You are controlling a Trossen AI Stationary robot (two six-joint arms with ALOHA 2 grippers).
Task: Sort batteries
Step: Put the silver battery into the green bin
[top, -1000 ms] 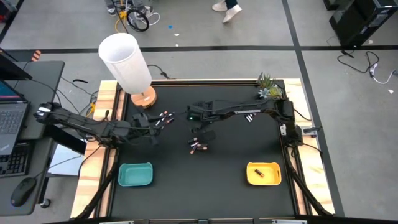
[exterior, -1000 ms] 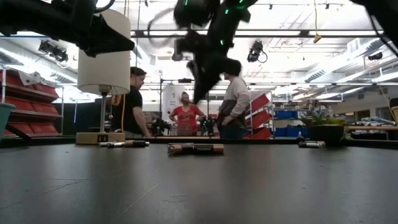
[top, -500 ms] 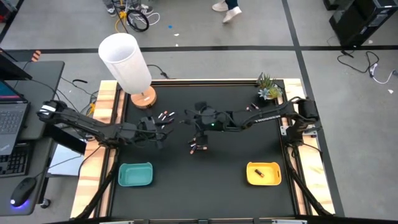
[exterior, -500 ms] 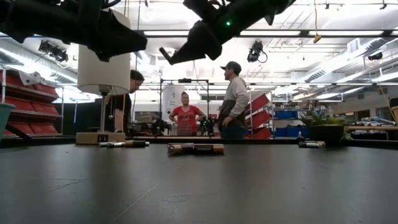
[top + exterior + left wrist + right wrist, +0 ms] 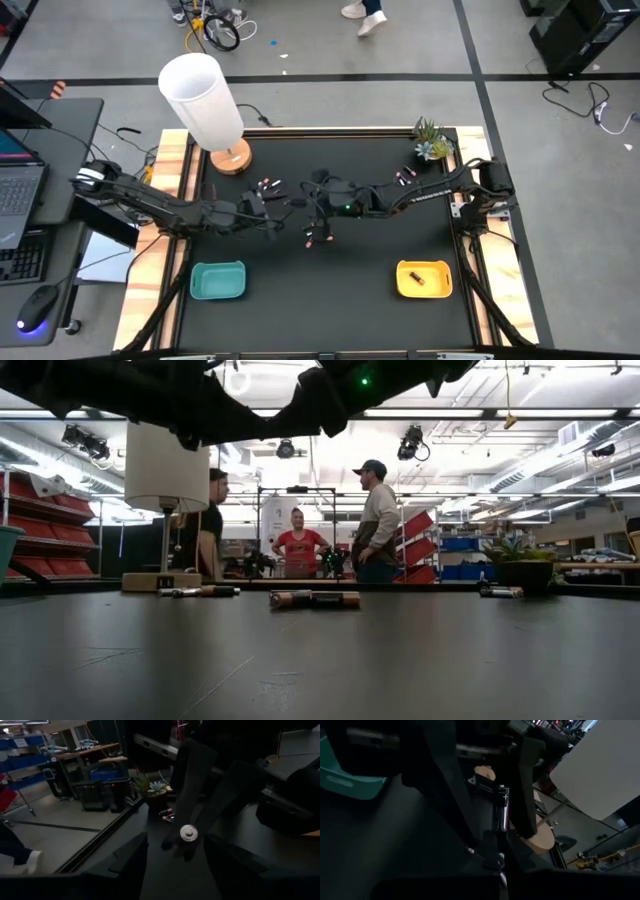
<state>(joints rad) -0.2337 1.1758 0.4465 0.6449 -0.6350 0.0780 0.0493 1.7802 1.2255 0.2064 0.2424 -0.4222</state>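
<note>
Black desk [image 5: 350, 300], wood-edged on both sides. At its far left corner, a lamp [image 5: 203, 100] with white shade on a round wooden base. Beyond the desk in the low view, three people [image 5: 375, 520] standing among shelving.

Left arm [image 5: 150, 205] reaching in from the left edge, right arm [image 5: 420, 190] from the right edge, both meeting near the desk's middle.

Teal tray [image 5: 218, 281] at near left. Yellow tray [image 5: 440, 270] at near right, with one dark battery lying in it. Small potted plant [image 5: 432, 142] at the far right corner.

Left hand [image 5: 175, 842]: fingers [image 5: 130, 862] spread apart, framing the tip of the other arm, gripping nothing. Right hand [image 5: 495, 852]: pinched together on the held battery [image 5: 500, 810], a thin dark cylinder with a reddish tint. Long axis in line with the right hand's fingers, free end aimed at the left hand and sitting between its spread fingers; from the left wrist view seen end-on as a small silvery disc.

Loose batteries [image 5: 318, 238] on the desk in three small groups: just nearer than the hands, near the lamp base, and towards the plant. In the low view, the nearest lying flat with long axes across the picture. Print on the sleeves too small to read.
</note>
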